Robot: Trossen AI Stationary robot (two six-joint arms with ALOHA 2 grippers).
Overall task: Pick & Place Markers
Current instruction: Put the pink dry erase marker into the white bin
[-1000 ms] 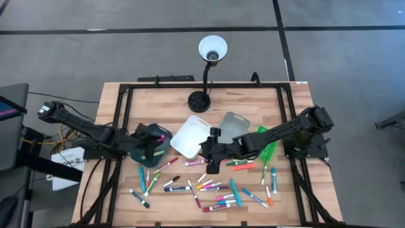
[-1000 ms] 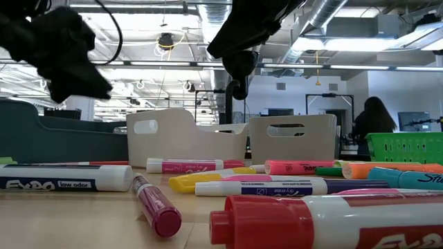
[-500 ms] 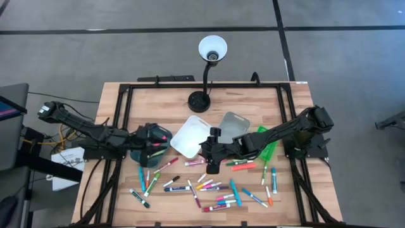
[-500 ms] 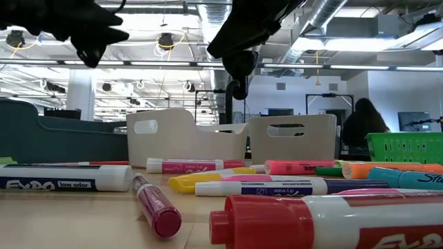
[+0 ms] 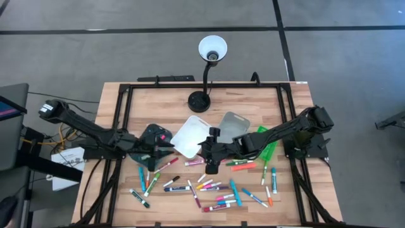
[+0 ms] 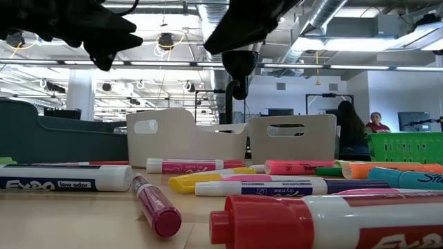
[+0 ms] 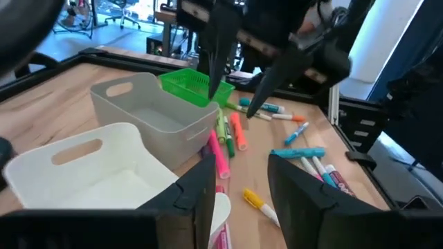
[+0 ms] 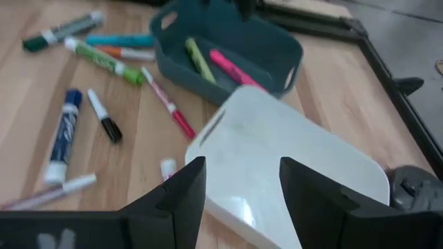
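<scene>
Several markers [image 5: 202, 185] lie loose on the near half of the wooden table. A yellow-green marker [image 8: 197, 59] and a pink one [image 8: 232, 68] lie in the teal bin [image 5: 150, 134]. My left gripper [image 5: 166, 150] hangs at that bin's near right corner, open, pointing almost level toward the table's right; nothing is between its fingers [image 7: 242, 166]. My right gripper [image 5: 212, 166] hovers open near the table's middle, slanting down beside the white bin [image 5: 188, 137], and holds nothing [image 8: 242, 169].
A grey bin [image 5: 235, 126] and a green bin [image 5: 269, 144] stand to the right of the white bin. A desk lamp [image 5: 201, 100] stands on the far middle. A black frame [image 5: 120, 114] runs round the table. People show in the room behind [image 6: 377, 124].
My left gripper has risen out of the teal bin, shifted a little toward the table's right, and tipped from a slant to nearly level while rolling. Its fingers have stayed apart. My right arm has kept still.
</scene>
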